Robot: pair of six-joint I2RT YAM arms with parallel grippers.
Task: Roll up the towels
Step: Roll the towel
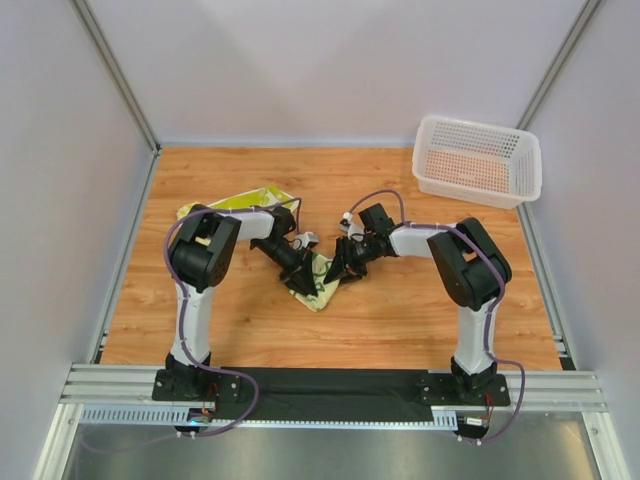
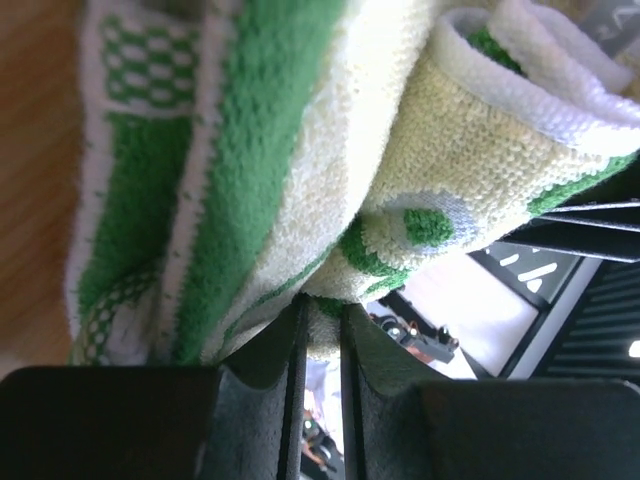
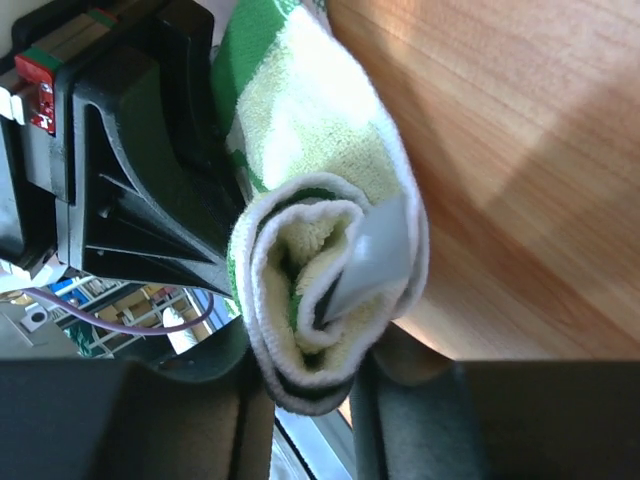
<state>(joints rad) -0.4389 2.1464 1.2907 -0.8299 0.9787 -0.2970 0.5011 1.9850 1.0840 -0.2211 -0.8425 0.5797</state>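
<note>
Lying half-rolled, towel [image 1: 255, 198] crosses wood table [image 1: 420, 310] (pale walls [image 1: 320, 70]).

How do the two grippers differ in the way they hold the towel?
The left gripper is almost shut, pinching a thin fold of the towel; the right gripper stands wider, clasping a thick rolled end. By the left gripper the cloth hangs loose and unrolled; in the right gripper it is coiled in a spiral. Both black grippers hold the same green-and-cream towel, close together over the table.
</note>
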